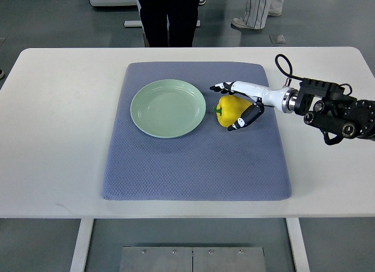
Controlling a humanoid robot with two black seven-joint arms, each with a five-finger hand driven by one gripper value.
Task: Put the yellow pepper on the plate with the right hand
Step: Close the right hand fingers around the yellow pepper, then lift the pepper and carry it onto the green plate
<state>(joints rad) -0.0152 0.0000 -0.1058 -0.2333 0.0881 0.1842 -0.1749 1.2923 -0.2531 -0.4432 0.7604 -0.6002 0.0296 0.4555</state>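
Observation:
A yellow pepper with a green stem lies on the blue-grey mat, just right of the pale green plate. The plate holds nothing. My right hand reaches in from the right and straddles the pepper. Its white fingers stretch straight along the pepper's far side, while the dark thumb lies against its near right side. The hand is open and the pepper rests on the mat.
The mat covers the middle of a white table. Two people's legs stand beyond the far table edge. A black cable loops above my right wrist.

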